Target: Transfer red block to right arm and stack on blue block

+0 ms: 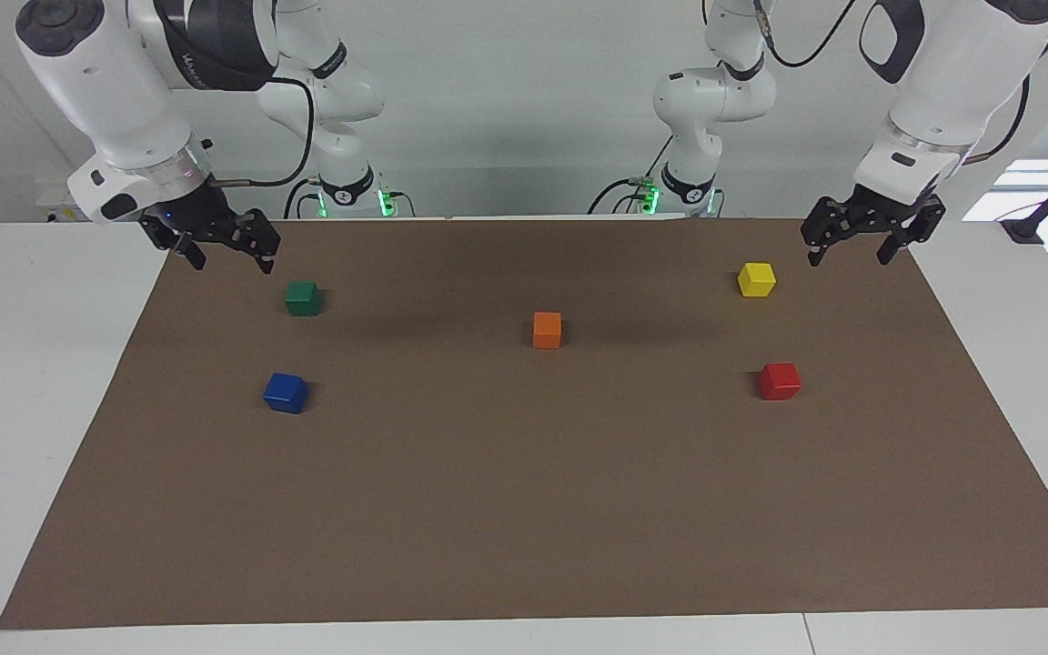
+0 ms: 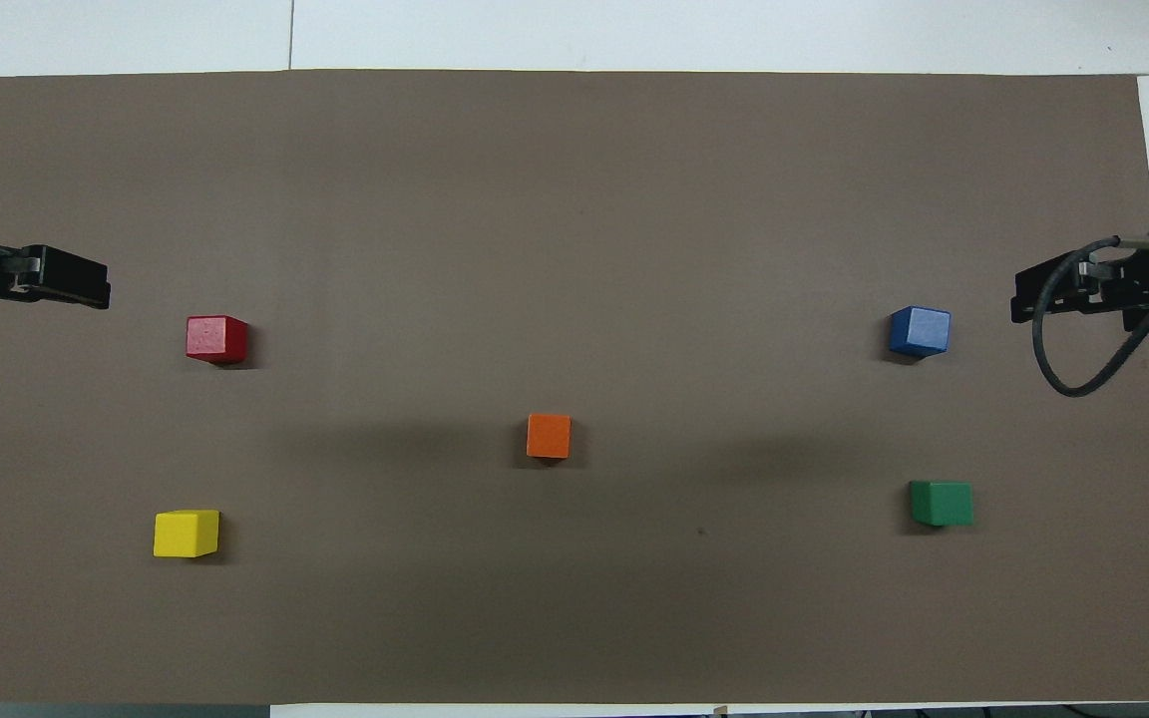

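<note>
The red block sits on the brown mat toward the left arm's end of the table. The blue block sits on the mat toward the right arm's end. My left gripper hangs open and empty in the air over the mat's edge at the left arm's end, apart from the red block. My right gripper, with a black cable at its wrist, hangs open and empty over the mat's edge at the right arm's end, apart from the blue block.
A yellow block lies nearer to the robots than the red block. A green block lies nearer to the robots than the blue block. An orange block sits mid-table. The brown mat covers a white table.
</note>
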Robot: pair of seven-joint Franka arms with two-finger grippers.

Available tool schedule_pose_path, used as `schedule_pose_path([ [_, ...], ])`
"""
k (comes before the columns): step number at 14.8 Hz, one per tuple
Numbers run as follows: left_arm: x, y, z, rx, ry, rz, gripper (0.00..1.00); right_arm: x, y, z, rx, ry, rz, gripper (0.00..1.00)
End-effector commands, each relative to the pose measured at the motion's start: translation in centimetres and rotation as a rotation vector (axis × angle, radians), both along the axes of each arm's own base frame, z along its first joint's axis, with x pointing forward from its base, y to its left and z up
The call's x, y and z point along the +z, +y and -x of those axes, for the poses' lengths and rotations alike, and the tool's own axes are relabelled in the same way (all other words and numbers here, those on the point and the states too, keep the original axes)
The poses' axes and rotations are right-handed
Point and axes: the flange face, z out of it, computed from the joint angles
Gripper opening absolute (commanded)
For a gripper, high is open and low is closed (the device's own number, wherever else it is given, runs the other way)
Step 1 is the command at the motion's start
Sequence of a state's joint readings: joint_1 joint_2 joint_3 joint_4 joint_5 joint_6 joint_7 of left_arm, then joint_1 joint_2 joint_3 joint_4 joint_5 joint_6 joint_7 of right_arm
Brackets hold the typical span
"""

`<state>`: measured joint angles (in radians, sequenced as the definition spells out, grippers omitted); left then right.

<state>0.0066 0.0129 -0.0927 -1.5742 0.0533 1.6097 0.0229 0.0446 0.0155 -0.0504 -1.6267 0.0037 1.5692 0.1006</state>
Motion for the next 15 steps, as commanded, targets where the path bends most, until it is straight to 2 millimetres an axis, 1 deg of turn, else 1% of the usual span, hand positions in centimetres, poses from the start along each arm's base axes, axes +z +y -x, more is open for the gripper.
schedule_pose_path([
  [1, 0.0, 0.2, -0.3, -0.006, -0.006, -0.001, 1.0, 0.3, -0.3, 0.2, 0.02, 0.009, -0.014, 1.0],
  [3, -0.1, 0.6, -0.2, -0.008, 0.002, -0.003, 1.0, 0.2, -0.3, 0.1, 0.02, 0.011, -0.014, 1.0],
  [8, -0.3, 0.5, 0.2, 0.001, 0.026, -0.005, 1.0, 0.3, -0.3, 0.2, 0.02, 0.009, -0.014, 1.0],
  [10, -1.4, 1.0, 0.5, 0.028, 0.011, -0.006, 1.0, 0.3, -0.3, 0.2, 0.02, 0.009, -0.014, 1.0],
  [11, -2.7, 1.1, 0.6, 0.028, -0.03, -0.003, 1.0, 0.3, -0.3, 0.2, 0.02, 0.009, -0.014, 1.0],
  [12, -4.4, 1.4, 1.1, 0.028, -0.047, -0.004, 1.0, 0.3, -0.3, 0.2, 0.02, 0.009, -0.014, 1.0],
  [13, -6.3, 1.4, 1.0, 0.024, -0.05, -0.005, 1.0, 0.2, -0.3, 0.1, 0.02, 0.011, -0.014, 1.0],
  [14, -7.7, 1.3, 0.6, 0.02, -0.053, -0.003, 1.0, 0.2, -0.4, 0.1, 0.018, 0.011, -0.014, 1.0],
  [15, -10.2, 0.9, -0.6, 0.011, -0.034, 0.001, 1.0, 0.3, -0.3, 0.2, 0.02, 0.009, -0.014, 1.0],
])
